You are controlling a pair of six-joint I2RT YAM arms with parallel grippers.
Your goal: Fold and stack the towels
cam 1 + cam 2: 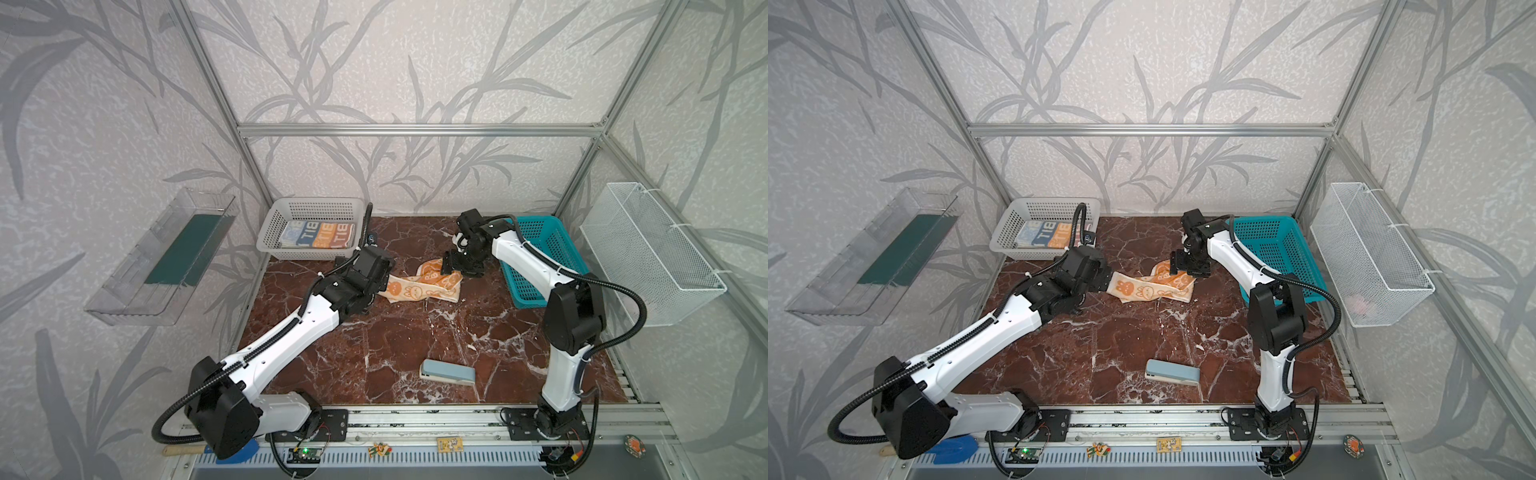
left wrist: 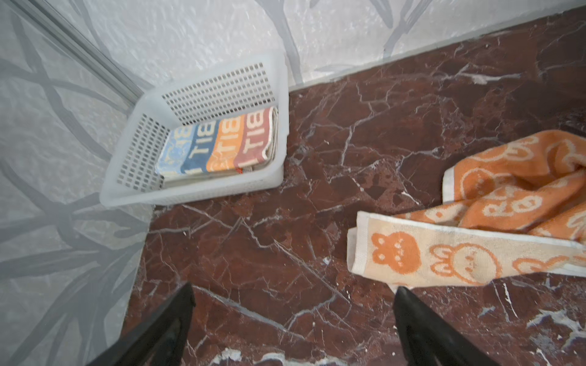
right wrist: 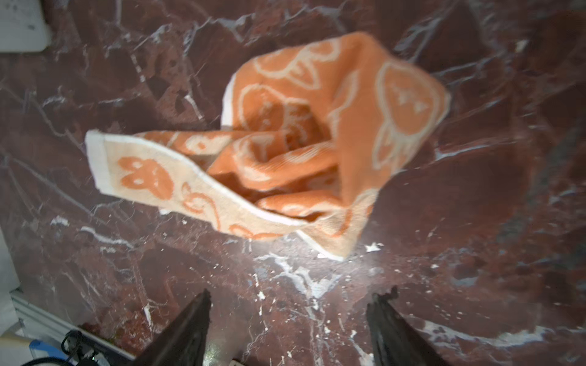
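An orange-and-cream towel [image 1: 419, 286] printed with animal faces lies crumpled on the marble table; it shows in both top views [image 1: 1150, 289] and both wrist views [image 2: 475, 221] [image 3: 285, 142]. My left gripper [image 2: 293, 291] is open, high over the table at the towel's left end, with bare marble between its fingers. My right gripper [image 3: 299, 294] is open above the towel's far right part [image 1: 453, 270] and holds nothing. A folded towel with blue and orange lettered blocks [image 1: 318, 235] [image 2: 218, 142] lies on top of folded cloth inside the white basket [image 1: 307, 253] [image 2: 136, 152].
A teal basket [image 1: 530, 286] stands at the back right, under the right arm. A pale blue stapler-like block [image 1: 446, 372] lies near the front edge. A white wire basket [image 1: 648, 253] hangs on the right wall and a clear tray [image 1: 158, 257] on the left wall.
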